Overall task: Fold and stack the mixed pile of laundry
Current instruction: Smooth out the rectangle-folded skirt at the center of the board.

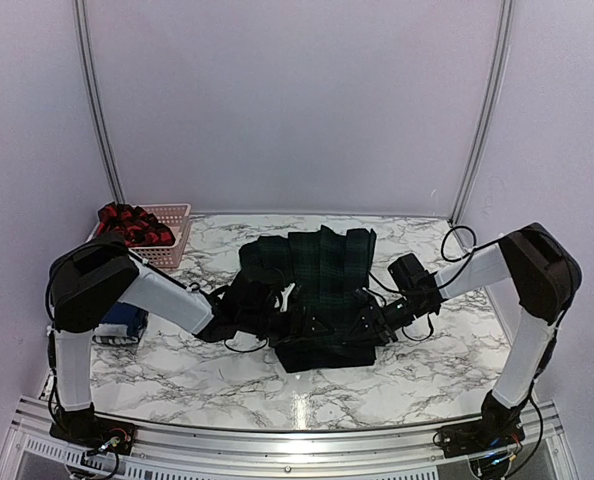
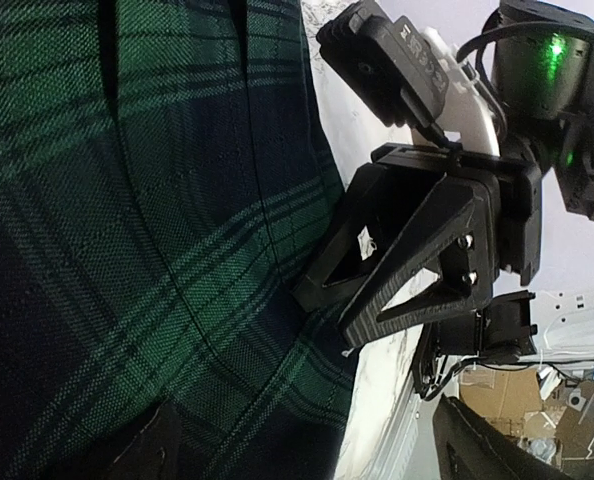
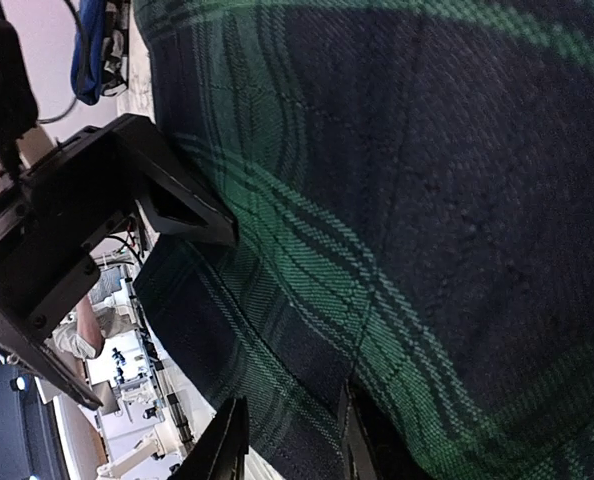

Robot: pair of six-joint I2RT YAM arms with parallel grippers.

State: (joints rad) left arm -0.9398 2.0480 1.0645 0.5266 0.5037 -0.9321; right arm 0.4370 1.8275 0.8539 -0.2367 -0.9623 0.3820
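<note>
A dark green plaid garment (image 1: pixel 317 275) lies partly folded in the middle of the marble table (image 1: pixel 177 370), and it fills both wrist views (image 2: pixel 127 220) (image 3: pixel 427 200). My left gripper (image 1: pixel 275 318) stands wide open at the garment's near left edge, its fingers (image 2: pixel 142 450) spread over the cloth. My right gripper (image 1: pixel 364 318) faces it at the near right edge. Its jaws are partly open, with the cloth's border lying flat in the gap (image 3: pixel 292 445). A red-and-black checked shirt (image 1: pixel 129 224) lies in the basket. A blue garment (image 1: pixel 117 325) shows behind the left arm.
The pink lattice basket (image 1: pixel 177 230) stands at the back left corner. The two grippers are close together over the garment's near edge; the right gripper (image 2: pixel 332 312) shows large in the left wrist view. White walls close the back and sides.
</note>
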